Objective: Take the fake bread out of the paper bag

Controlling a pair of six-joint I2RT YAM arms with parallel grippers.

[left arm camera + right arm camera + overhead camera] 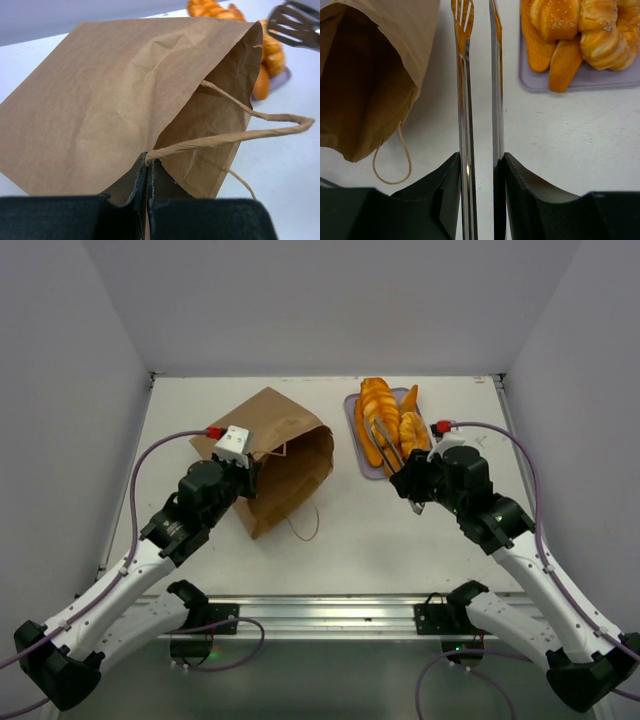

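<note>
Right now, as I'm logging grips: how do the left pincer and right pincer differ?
The left pincer pinches the rim of the paper bag with jaws pressed together; the right pincer clamps the metal tongs, jaws held apart by them. The left pincer sits at the bag's mouth; the right pincer points between bag and tray. Both are shut on something.

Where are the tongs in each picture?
Top external: the tongs are right of the middle, lying over the bread.
Left wrist: top right corner; only a blurry slotted tip shows.
Right wrist: in the centre, two thin arms running up from between the right gripper's fingers.
Shared landmark: the bag, left of the tongs in every view.
</note>
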